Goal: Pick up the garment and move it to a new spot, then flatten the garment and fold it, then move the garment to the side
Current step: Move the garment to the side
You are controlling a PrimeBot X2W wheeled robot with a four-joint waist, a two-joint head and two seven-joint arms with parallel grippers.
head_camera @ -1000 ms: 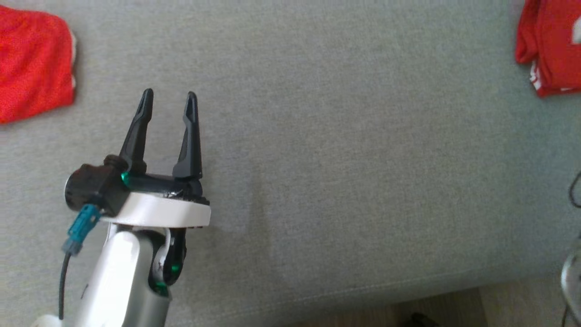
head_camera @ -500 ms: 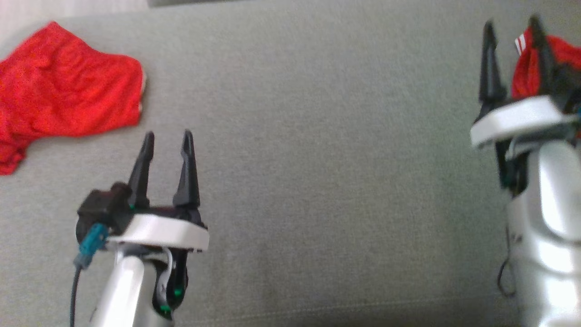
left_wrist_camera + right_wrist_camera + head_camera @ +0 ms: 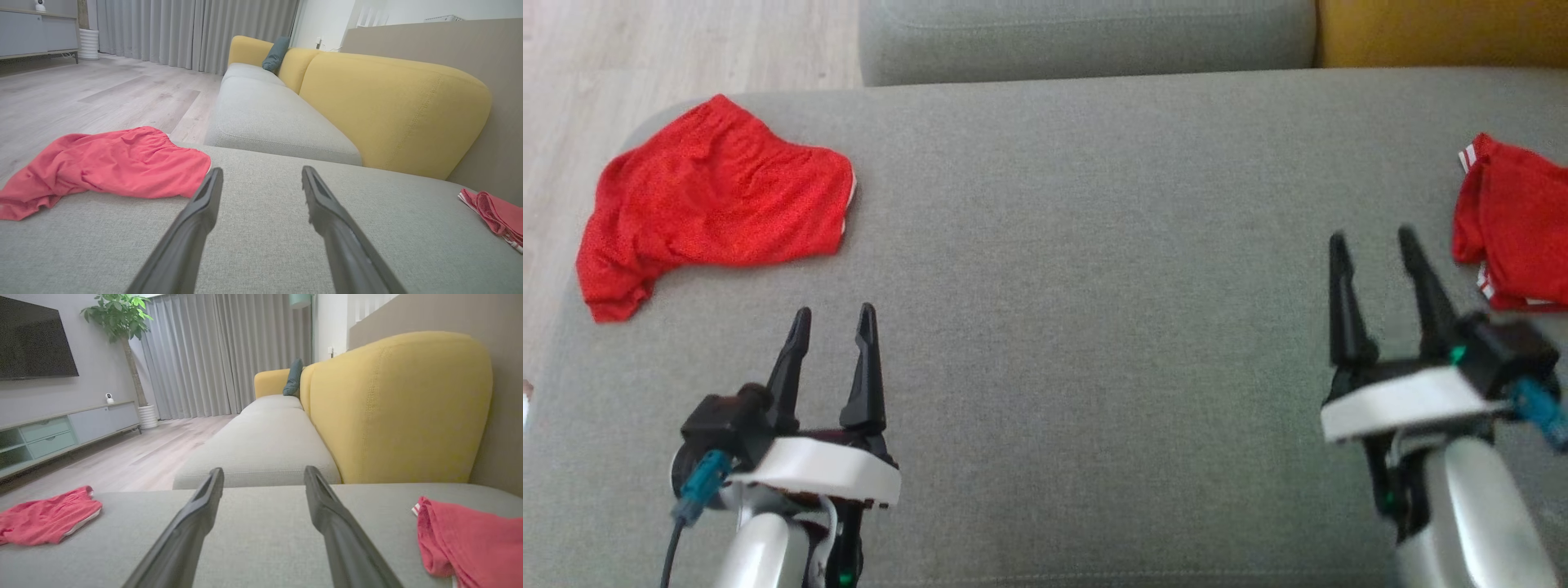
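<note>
A broad grey sofa seat (image 3: 1094, 245) is recorded as the working surface, with a yellow backrest (image 3: 388, 110) behind it and pale wooden floor (image 3: 645, 49) beyond its left end. The middle of the seat is bare, and this is judged to be the space kept for flattening and folding. A crumpled red garment (image 3: 719, 196) is found at the far left corner of the seat, loosely bunched with one end trailing toward the edge; it is taken to be the piece awaiting pick-up. A folded red garment (image 3: 1515, 237), white-striped at its hem, is noted at the right edge, well apart from the first, and appears to be set aside as finished work. The left tool (image 3: 835, 310) is held over the seat near the crumpled garment but apart from it, fingers spread with nothing between them. The right tool (image 3: 1371, 236) is held just beside the folded garment, likewise spread wide and empty. Neither fabric is touched; the pick-up is judged not yet begun.
</note>
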